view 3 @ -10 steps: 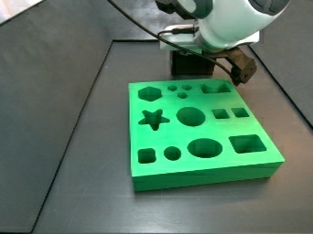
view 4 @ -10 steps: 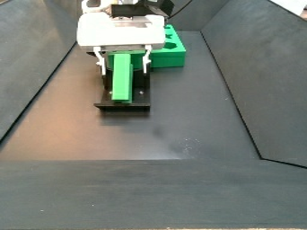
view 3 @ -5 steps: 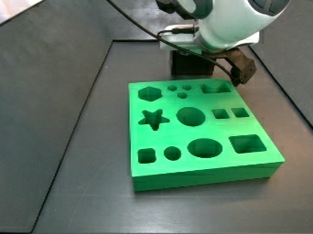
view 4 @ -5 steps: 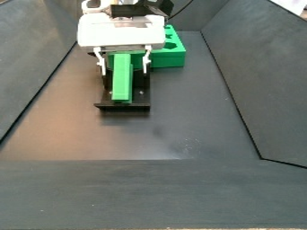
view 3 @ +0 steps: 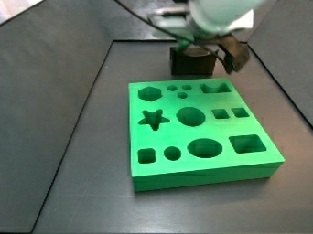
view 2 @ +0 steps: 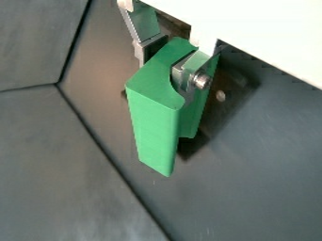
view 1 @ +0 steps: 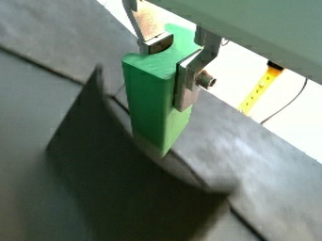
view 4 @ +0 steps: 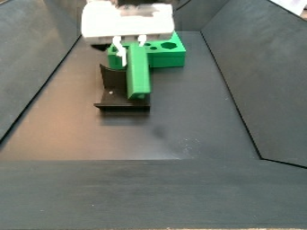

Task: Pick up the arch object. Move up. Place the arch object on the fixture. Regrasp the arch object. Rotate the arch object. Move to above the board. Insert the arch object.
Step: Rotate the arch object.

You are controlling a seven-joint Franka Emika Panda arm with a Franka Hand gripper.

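The claw [view 4: 128, 42] is clamped on the arch object [view 4: 136, 70], its silver fingers [view 1: 190, 73] pressing both sides of the block's upper end (seen in both wrist views). The block hangs upright, just being lifted out of the dark fixture [view 4: 120, 97] on the bench [view 4: 180, 144]. The board [view 3: 199, 131] lies flat nearby, just beside the fixture.

No readable text anywhere (no labels, brands, numbers).
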